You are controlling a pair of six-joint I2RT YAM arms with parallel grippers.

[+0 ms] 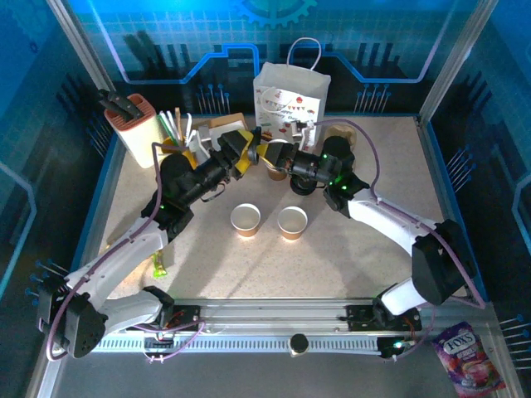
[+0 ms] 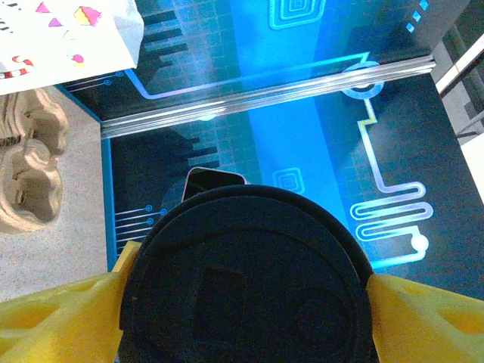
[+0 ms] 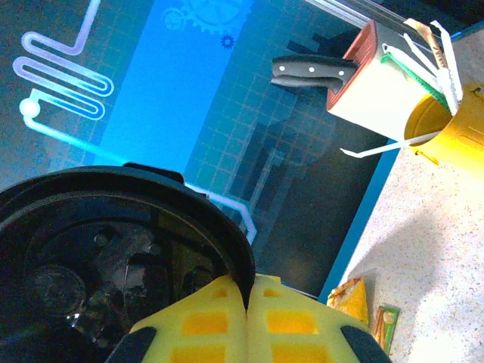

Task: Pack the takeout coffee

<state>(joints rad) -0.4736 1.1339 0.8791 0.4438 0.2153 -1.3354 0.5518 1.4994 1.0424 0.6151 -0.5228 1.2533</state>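
Black lid (image 2: 246, 302), top face toward the left wrist camera: clamped across its width by the left gripper (image 2: 249, 276), with yellow fingers (image 2: 68, 318) pressed to opposite sides of the rim. It is held off the table.

Glossy lid (image 3: 98, 265), hollow underside toward the right wrist camera: the right gripper (image 3: 247, 286) has its fingers drawn together, nipping the rim's edge. These two entries are one lid.

Left cup (image 1: 246, 219) and right cup (image 1: 292, 222): tan paper, white inside, mouths open. They stand upright side by side but apart on the table (image 1: 373, 257), between the two arms and in front of the grippers, which meet above the rear centre.

Paper bag (image 1: 290, 95): white, printed, handles up, upright at rear centre just behind the grippers.

Pulp carrier (image 2: 30, 166): beige, lying beside the bag's foot.

Knife block (image 1: 133, 124): rear left, black handles protruding.

Yellow tub (image 3: 446, 132): holds white sticks and straws, near the block.

Green packet (image 1: 158, 265): on the table beside the left arm.

Sweets bag (image 1: 465, 358): purple, beyond the near rail at the right corner.
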